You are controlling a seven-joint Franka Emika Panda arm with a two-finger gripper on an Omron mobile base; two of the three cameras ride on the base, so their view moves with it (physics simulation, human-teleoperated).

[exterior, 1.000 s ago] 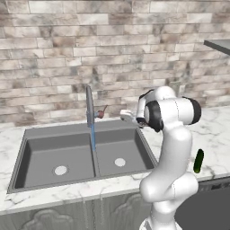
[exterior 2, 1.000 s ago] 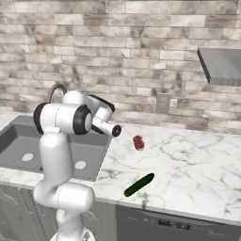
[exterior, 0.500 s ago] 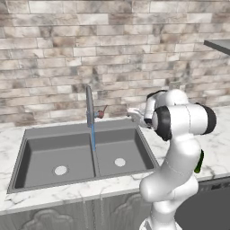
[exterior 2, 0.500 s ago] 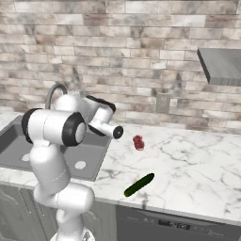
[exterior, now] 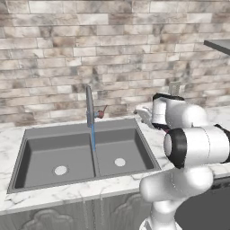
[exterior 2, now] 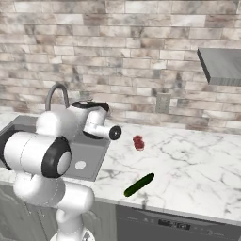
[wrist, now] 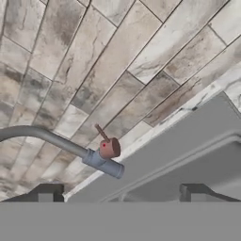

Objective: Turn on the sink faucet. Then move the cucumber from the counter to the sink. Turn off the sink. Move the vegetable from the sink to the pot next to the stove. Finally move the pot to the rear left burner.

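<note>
Above the white marble tabletop just right of the dark grey double-basin sink, the robot's jaws stand spread wide and hold nothing, their two dark tips set well apart at the bottom of the hand view. A second ago they were shut; they have opened as the arm drew back from the tall slim grey gooseneck faucet and swung its elbow forward. A thin blue stream falls from the spout onto the divider between the basins, so I judge the first step done and the jaws made ready for the pick. The small dark green cucumber, a smooth cylinder with rounded ends, lies slantwise near the front edge of the tabletop, well apart from the jaws and right of the sink, unmoved. A small red object sits beyond it. The faucet's bluish-grey base carries a small reddish side lever. Behind, the wall is rough mottled brick; the basins are matt, each with a pale round drain
</note>
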